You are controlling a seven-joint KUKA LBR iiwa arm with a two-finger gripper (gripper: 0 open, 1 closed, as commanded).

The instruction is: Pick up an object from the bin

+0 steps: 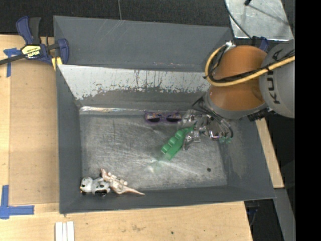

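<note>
Grey metal bin (67, 134), mostly bare floor, so there's loads of room in there. Taking the green plastic toy (173, 144) as the reference: well off to its lower left, tucked into the front-left corner, sit a small black-and-white toy (94, 186) and a tan lizard figure (116, 184), touching each other and right up against the front wall. Between that pair and the green toy the floor is wide open. Just up and left of the green toy, a pair of purple glasses (163, 117) lies along the foot of the back wall. The green toy itself lies tilted, right of the middle of the floor and clear of every wall. The gripper (198, 130) is at its upper right end, touching or almost touching it; honestly can't tell whether it's apart or closed. The arm's orange cover (235, 82) hangs over the back-right corner. Right of the gripper, a small green bit (225, 140) sits near the right wall.
</note>
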